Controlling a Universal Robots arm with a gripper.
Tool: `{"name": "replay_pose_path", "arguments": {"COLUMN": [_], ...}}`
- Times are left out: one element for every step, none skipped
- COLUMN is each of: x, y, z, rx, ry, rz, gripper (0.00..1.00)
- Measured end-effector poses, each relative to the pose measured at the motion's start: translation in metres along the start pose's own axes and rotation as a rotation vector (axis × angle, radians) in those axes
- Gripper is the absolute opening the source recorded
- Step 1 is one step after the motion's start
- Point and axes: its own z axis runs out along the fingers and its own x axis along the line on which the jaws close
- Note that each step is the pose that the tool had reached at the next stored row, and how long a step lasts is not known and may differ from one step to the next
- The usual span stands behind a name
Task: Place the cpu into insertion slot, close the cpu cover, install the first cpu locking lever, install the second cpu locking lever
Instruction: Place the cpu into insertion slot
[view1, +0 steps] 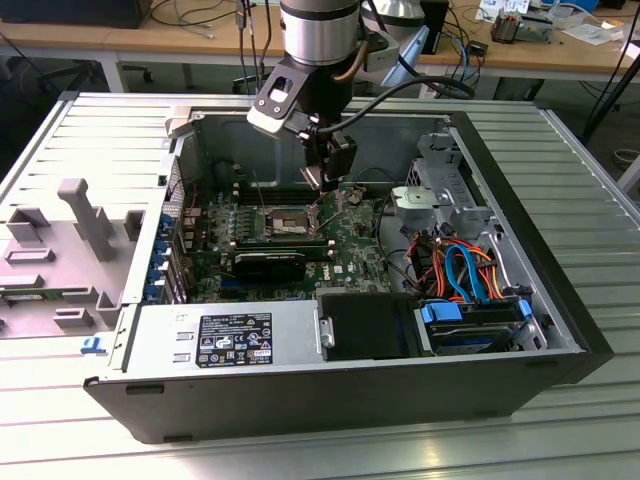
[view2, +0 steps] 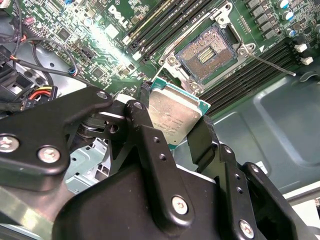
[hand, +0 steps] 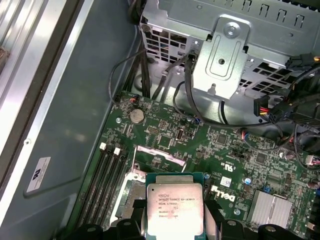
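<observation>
My gripper (view2: 172, 127) is shut on the cpu (view2: 171, 116), a flat square chip with a silver-grey top and a green edge, one black finger on each side. The chip (hand: 174, 207) hangs level above the green board, a short way off the insertion slot (view2: 207, 51), whose dark square bed lies uncovered inside its silver rim. In the exterior view the gripper (view1: 326, 186) hovers inside the computer case, just to the exterior view's right of the slot (view1: 285, 222). A silver plate, likely the cpu cover (hand: 160, 156), stands raised at the slot's edge. A thin wire lever (view2: 272, 65) sticks out beside the slot.
Long black memory slots (view2: 160, 22) flank the slot on both sides. A black card (view1: 270, 265) lies in front of it. A metal drive cage (hand: 225, 65) and cable bundles (view1: 460, 270) crowd the exterior view's right. The power supply (view1: 220, 340) fills the case's front.
</observation>
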Motion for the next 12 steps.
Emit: {"name": "replay_pose_path", "arguments": {"x": [0.0, 0.0, 0.0, 0.0, 0.0, 0.0, 0.0, 0.0, 0.0, 0.0, 0.0, 0.0], "y": [0.0, 0.0, 0.0, 0.0, 0.0, 0.0, 0.0, 0.0, 0.0, 0.0, 0.0, 0.0], "z": [0.0, 0.0, 0.0, 0.0, 0.0, 0.0, 0.0, 0.0, 0.0, 0.0, 0.0, 0.0], "rx": [-0.0001, 0.0, -0.0001, -0.0001, -0.0001, -0.0002, -0.0001, -0.0002, -0.0002, -0.0002, -0.0002, -0.0003], "ry": [-0.0001, -0.0003, -0.0005, -0.0007, -0.0007, -0.0009, -0.0011, -0.0013, -0.0015, -0.0017, -0.0018, -0.002], "rz": [0.001, 0.003, 0.005, 0.007, 0.008, 0.01, 0.011, 0.014, 0.017, 0.019, 0.02, 0.022], "gripper": [0.55, 0.55, 0.55, 0.55, 0.55, 0.55, 0.55, 0.55, 0.55, 0.55, 0.55, 0.55]}}
